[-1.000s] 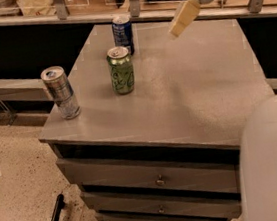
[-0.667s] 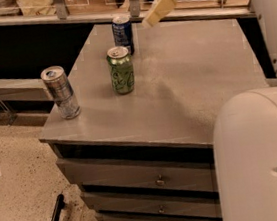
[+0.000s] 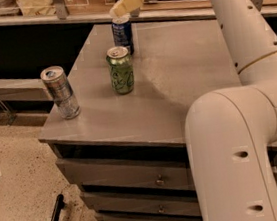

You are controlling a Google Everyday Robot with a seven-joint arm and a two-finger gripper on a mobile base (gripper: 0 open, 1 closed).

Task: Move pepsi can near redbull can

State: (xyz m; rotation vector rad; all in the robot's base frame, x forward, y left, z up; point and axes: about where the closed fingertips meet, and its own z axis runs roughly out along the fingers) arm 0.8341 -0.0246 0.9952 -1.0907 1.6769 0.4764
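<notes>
The dark blue pepsi can (image 3: pixel 122 34) stands upright at the far edge of the grey table (image 3: pixel 185 81). The slim silver redbull can (image 3: pixel 59 92) stands upright near the table's front left corner, well apart from the pepsi can. My gripper (image 3: pixel 121 6) hangs just above the top of the pepsi can, its cream fingers (image 3: pixel 126 1) pointing down and to the left. It holds nothing.
A green can (image 3: pixel 121 70) stands upright between the pepsi can and the redbull can. My white arm (image 3: pixel 240 120) fills the right side of the view. Drawers (image 3: pixel 137 178) run under the tabletop. A ledge (image 3: pixel 10 88) sits left of the table.
My gripper has moved left across the far side of the table and now hangs right above the pepsi can. The cans have not moved.
</notes>
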